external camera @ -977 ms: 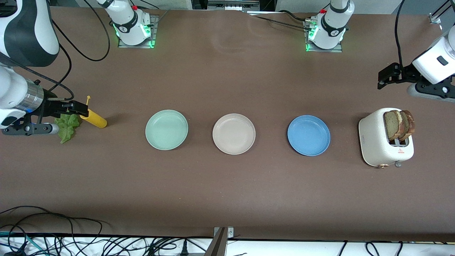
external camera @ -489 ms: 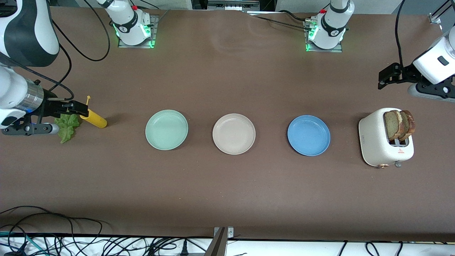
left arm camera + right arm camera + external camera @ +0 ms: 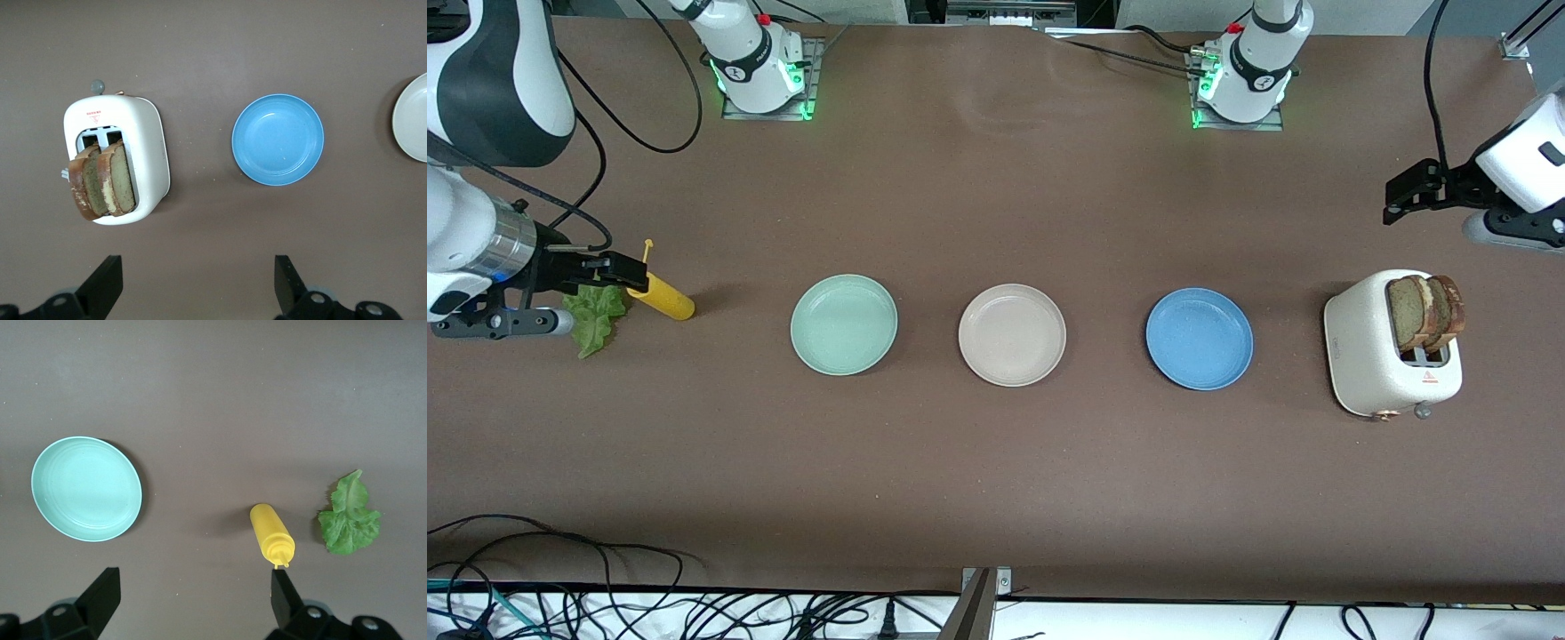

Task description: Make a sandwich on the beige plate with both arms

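Observation:
The beige plate [image 3: 1012,334] lies bare in the middle of the table, between two other plates; its rim also shows in the left wrist view [image 3: 415,119]. Two brown-crusted bread slices [image 3: 1424,311] [image 3: 103,180] stand in a white toaster [image 3: 1369,356]. A green lettuce leaf [image 3: 594,316] [image 3: 349,520] lies flat at the right arm's end. My left gripper [image 3: 1400,197] [image 3: 198,280] hangs open and empty over the table beside the toaster. My right gripper [image 3: 627,271] [image 3: 193,600] is open and empty above the lettuce and a yellow bottle.
A mint-green plate [image 3: 844,324] and a blue plate [image 3: 1199,338] flank the beige one. A yellow squeeze bottle [image 3: 660,296] stands upright beside the lettuce. Cables [image 3: 605,604] run along the table's edge nearest the front camera.
My left gripper has drifted a little toward the left arm's end of the table. The right arm and everything on the table have stayed put.

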